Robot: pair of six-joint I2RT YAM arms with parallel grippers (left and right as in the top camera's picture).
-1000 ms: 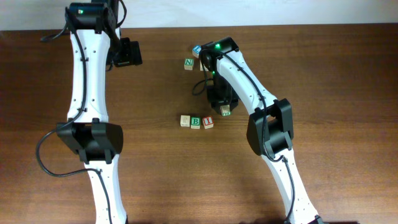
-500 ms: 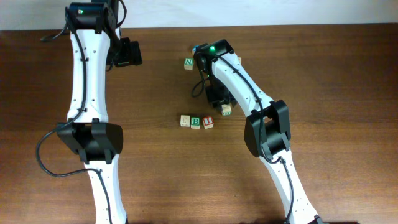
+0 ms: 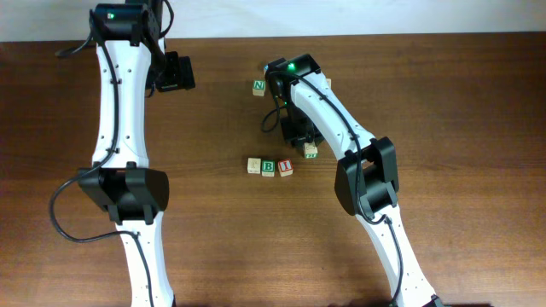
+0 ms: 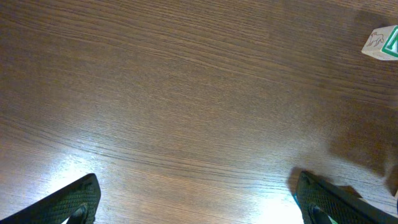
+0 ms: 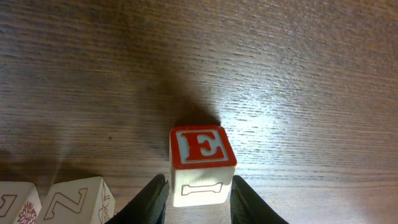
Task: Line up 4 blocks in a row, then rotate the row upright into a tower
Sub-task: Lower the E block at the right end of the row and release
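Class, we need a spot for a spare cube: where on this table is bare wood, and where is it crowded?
Bare: the strip between the left arm and the row of three blocks; also right of the right arm. Crowded: around the right pincer at the E block.

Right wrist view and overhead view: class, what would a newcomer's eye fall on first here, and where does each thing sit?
In the right wrist view, the red "E" block stands on the dark wooden table, with the right tool gripping its two sides. From overhead, a row of three blocks lies near the middle, and the left tool hangs wide open over bare wood.
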